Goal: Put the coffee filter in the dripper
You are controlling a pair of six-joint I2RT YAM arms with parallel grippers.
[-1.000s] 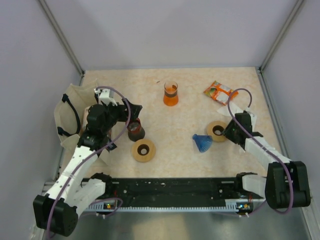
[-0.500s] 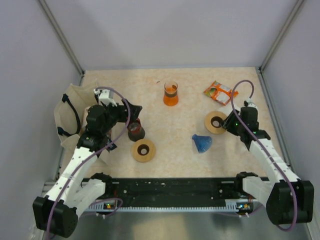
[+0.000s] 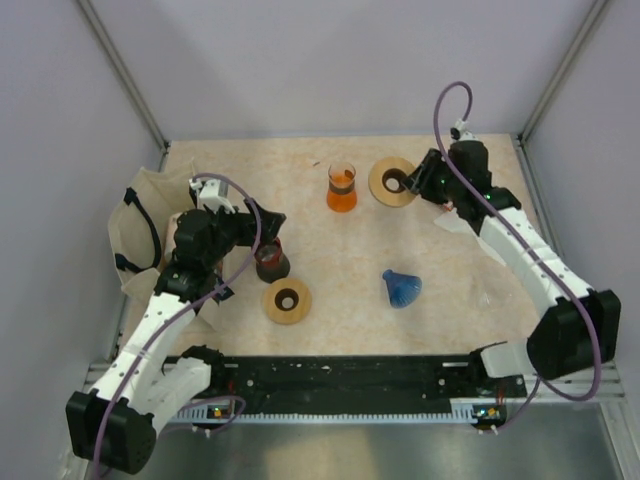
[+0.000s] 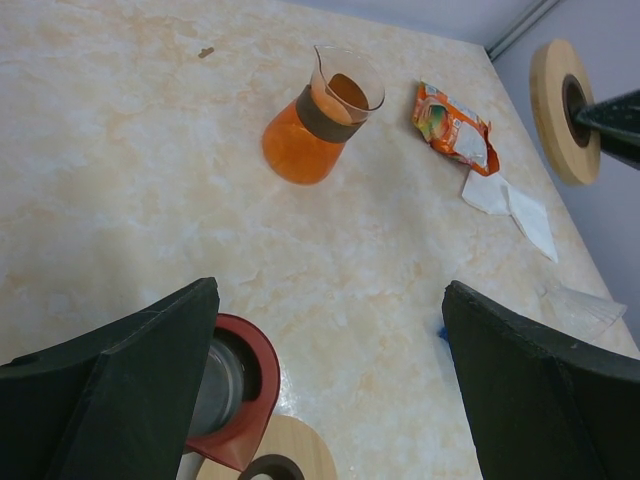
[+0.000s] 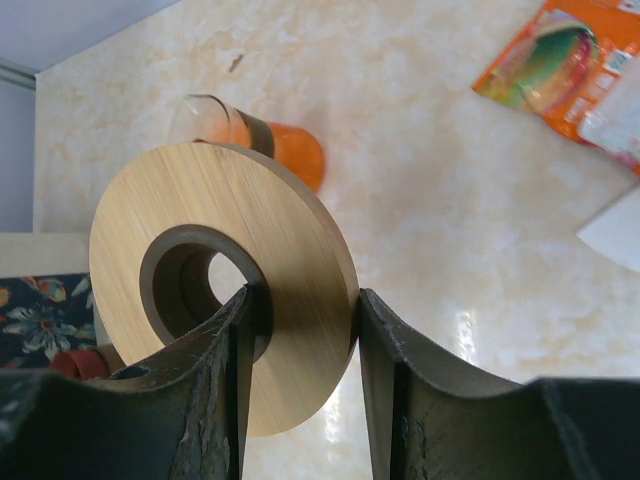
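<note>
Top external view puts the blue dripper (image 3: 402, 288) on its side, between 4 and 5 o'clock from the middle of the table (image 3: 320, 240), with nothing in it. The filter (image 4: 512, 205) is white folded paper lying flat just beside the orange packet (image 4: 453, 124), at the packet's 5 o'clock in the left wrist view. From above the right arm hides most of it, at the dripper's 1 o'clock and well apart from it. Neither pincer has it. The right gripper (image 5: 300, 310) is clamped on a wooden ring (image 5: 225, 285), one finger at the hole and the other on the outer rim. It holds the ring tilted, off the table, at the 3 o'clock side of the carafe (image 3: 341, 188). The left gripper (image 4: 328, 300) is spread wide and empty over a red-rimmed cup (image 4: 240, 385) at 9 o'clock. The filter should be very light, thin and limp, and being flat on a smooth top it will likely slide rather than lift. A gentle pinch at a free edge or raised corner looks best, since a hard squeeze would crease or tear it. More than one sheet seems to lie there, so two may come up together.
</note>
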